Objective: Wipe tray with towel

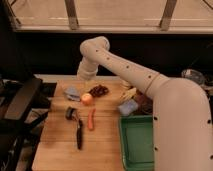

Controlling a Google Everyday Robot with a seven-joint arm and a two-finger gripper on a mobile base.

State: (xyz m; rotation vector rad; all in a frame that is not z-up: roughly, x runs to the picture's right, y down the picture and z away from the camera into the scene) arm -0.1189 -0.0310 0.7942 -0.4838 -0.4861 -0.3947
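Observation:
The green tray (131,150) sits at the table's front right, partly hidden by my white arm. The towel, a small grey-blue cloth (72,92), lies on the wooden table at the left, next to an orange fruit (87,99). My gripper (84,76) is at the end of the arm, over the table's back edge, just above and behind the towel and far from the tray. Nothing shows in its hold.
Dark grapes (99,90) lie right of the towel. A carrot (91,119) and a black-handled tool (78,131) lie mid-table. A blue sponge (128,106), a banana (129,93) and a dark bowl (145,102) crowd the tray's far side. Black equipment (20,107) stands left.

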